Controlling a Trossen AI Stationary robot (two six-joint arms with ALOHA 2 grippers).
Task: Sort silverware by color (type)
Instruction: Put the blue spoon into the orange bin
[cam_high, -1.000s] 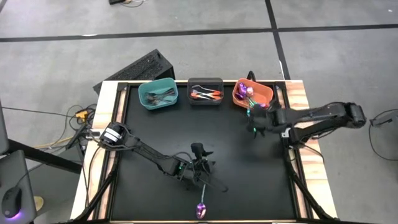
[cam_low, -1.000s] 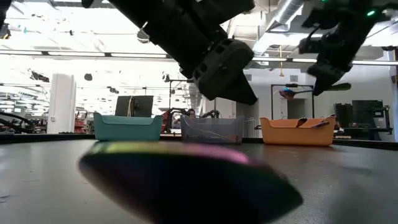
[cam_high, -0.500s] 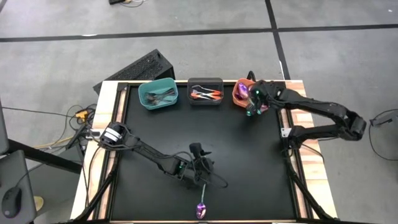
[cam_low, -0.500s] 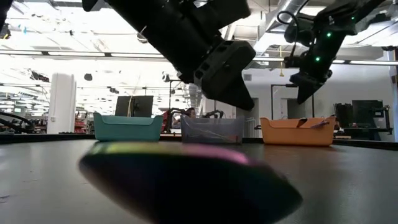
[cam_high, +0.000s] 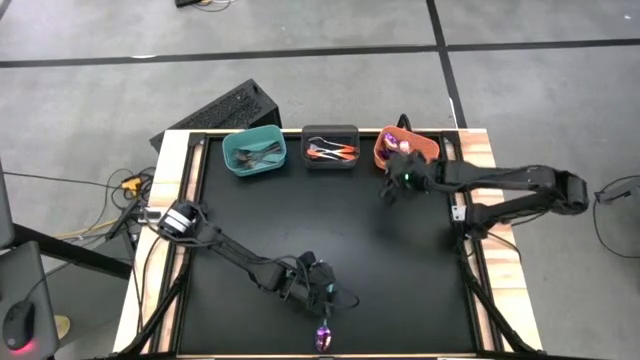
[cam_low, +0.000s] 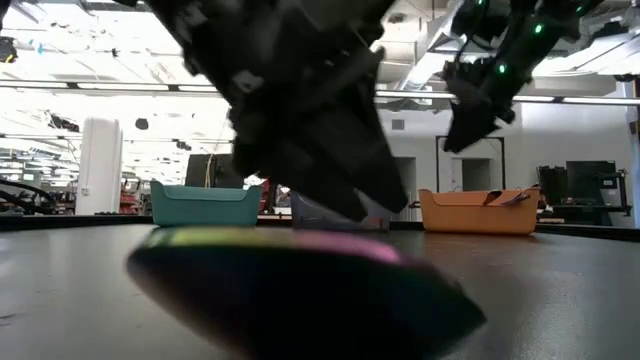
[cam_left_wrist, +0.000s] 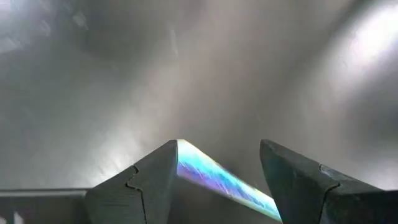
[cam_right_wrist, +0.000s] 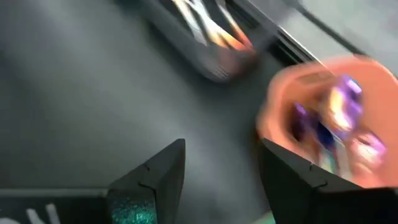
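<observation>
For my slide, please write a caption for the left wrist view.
Left gripper open over the dark table, an iridescent utensil between its fingers.

A teal bin (cam_high: 254, 151), a dark grey bin (cam_high: 330, 146) and an orange bin (cam_high: 404, 150) line the black table (cam_high: 250, 230); an iridescent purple-teal spoon (cam_high: 322, 336) shimmers.

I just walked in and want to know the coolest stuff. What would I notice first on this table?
First, the shiny purple-teal spoon lying alone at the near edge of the black table, with the left gripper reaching down over it, fingers open around its rainbow handle. Next, three little bins in a row at the far edge: teal, dark grey and orange, the right gripper hanging open beside the orange one.
</observation>
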